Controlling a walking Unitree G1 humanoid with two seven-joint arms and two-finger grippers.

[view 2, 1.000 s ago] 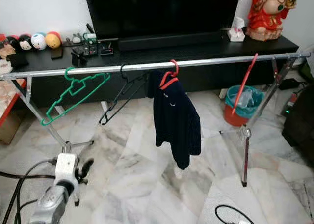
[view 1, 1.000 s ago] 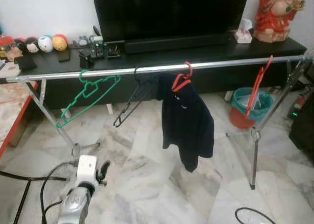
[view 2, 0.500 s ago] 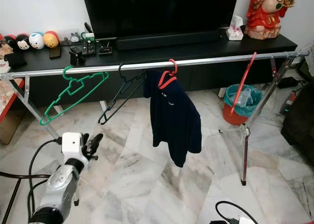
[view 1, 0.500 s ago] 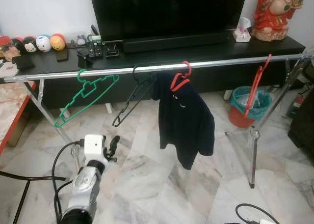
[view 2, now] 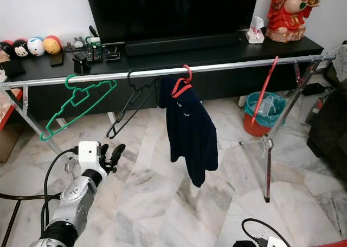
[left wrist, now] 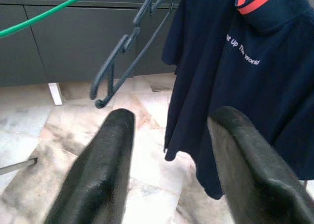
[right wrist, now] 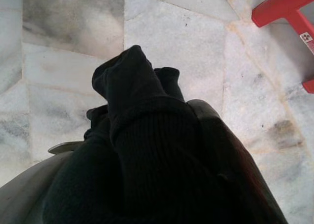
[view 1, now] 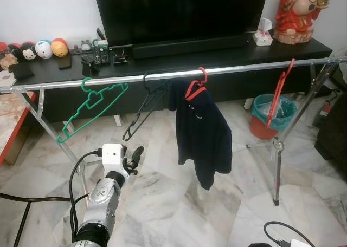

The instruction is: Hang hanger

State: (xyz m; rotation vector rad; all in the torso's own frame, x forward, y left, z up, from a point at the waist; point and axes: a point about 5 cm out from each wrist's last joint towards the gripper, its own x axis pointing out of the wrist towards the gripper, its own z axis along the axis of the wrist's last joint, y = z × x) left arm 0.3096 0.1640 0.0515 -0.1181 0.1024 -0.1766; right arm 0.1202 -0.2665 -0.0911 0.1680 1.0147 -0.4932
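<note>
A white wall [view 1: 49,11] backs a long, low black TV cabinet [view 1: 217,54] that carries a large dark television [view 1: 179,11] with a soundbar [view 1: 187,45] at its foot. Small round toy figures [view 1: 38,48] line the cabinet's left end; a red figurine [view 1: 295,14] and a tissue box [view 1: 263,37] stand at the right. The floor [view 1: 162,203] is pale veined marble tile, evenly lit. A teal and red bucket [view 1: 269,117] stands on it beside the cabinet.

Left hand [view 1: 132,159] raised forward, its 2 fingers [left wrist: 105,170] apart.
</note>
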